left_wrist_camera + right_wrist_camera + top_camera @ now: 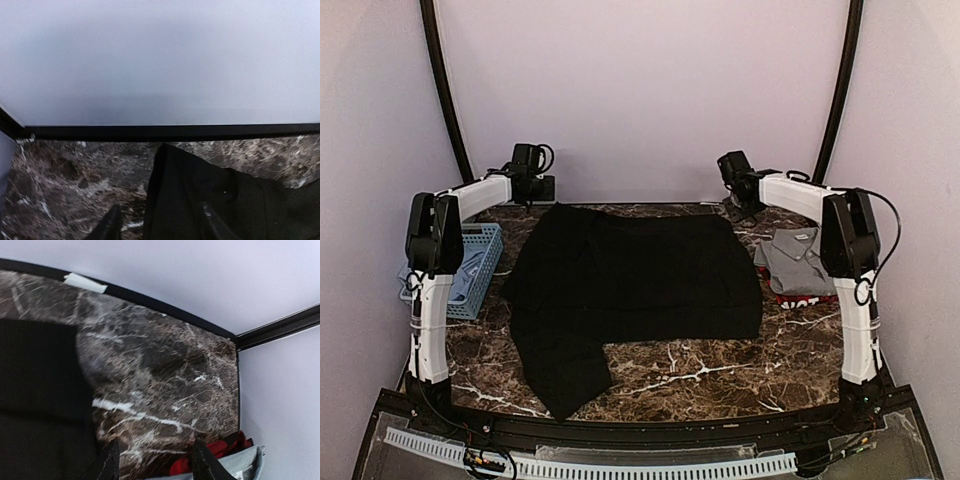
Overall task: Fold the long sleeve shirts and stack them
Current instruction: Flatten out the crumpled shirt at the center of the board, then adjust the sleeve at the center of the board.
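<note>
A large black shirt (pixel 630 280) lies spread flat in the middle of the marble table, one sleeve hanging toward the front left. A folded grey shirt (pixel 798 258) lies at the right on top of a red-edged, white-lettered one (pixel 808 298). My left gripper (pixel 542 187) is open over the black shirt's back left corner (pixel 200 195), its fingers either side of the cloth edge. My right gripper (pixel 738 196) is open above bare table by the shirt's back right corner (pixel 40 390). The grey shirt (pixel 235 467) and red cloth (pixel 215 452) show by its right finger.
A light-blue lattice basket (pixel 470 268) with light-blue cloth in it stands at the left table edge. Black frame rails run along the back of the table (pixel 165 132). The pale back wall stands close behind both grippers.
</note>
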Action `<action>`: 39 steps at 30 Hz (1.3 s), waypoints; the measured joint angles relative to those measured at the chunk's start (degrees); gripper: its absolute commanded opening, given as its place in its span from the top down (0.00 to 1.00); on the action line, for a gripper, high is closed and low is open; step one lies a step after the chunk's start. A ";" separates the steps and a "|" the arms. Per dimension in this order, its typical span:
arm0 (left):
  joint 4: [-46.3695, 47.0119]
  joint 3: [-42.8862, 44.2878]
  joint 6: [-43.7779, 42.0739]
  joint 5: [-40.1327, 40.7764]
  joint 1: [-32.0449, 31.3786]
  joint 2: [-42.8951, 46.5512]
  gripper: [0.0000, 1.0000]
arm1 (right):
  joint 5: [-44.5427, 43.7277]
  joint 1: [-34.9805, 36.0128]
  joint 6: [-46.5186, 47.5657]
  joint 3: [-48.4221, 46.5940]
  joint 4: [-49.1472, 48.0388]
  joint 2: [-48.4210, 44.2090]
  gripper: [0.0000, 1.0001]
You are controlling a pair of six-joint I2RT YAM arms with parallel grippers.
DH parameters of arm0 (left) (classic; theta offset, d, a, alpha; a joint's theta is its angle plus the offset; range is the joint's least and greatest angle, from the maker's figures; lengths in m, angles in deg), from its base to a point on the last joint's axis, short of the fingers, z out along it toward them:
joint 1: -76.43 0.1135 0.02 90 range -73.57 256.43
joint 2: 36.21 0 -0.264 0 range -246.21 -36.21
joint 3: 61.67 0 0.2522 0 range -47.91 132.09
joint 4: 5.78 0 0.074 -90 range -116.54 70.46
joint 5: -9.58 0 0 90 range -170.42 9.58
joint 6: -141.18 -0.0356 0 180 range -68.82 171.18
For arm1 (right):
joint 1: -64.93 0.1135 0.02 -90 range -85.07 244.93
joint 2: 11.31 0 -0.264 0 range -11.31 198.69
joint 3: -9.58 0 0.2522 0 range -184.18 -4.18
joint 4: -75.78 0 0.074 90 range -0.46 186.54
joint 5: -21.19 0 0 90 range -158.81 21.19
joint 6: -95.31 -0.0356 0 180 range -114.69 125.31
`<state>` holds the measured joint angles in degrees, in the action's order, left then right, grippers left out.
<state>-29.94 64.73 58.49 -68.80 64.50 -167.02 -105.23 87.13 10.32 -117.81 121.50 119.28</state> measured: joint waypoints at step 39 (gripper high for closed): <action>-2.71 -47.93 13.35 -7.52 -2.99 39.15 0.29 | 27.30 1.60 -13.94 43.17 -17.59 -17.22 0.56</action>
<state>-32.65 16.80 71.85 -76.32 61.51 -127.87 -77.93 88.72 -3.62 -74.64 103.91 102.05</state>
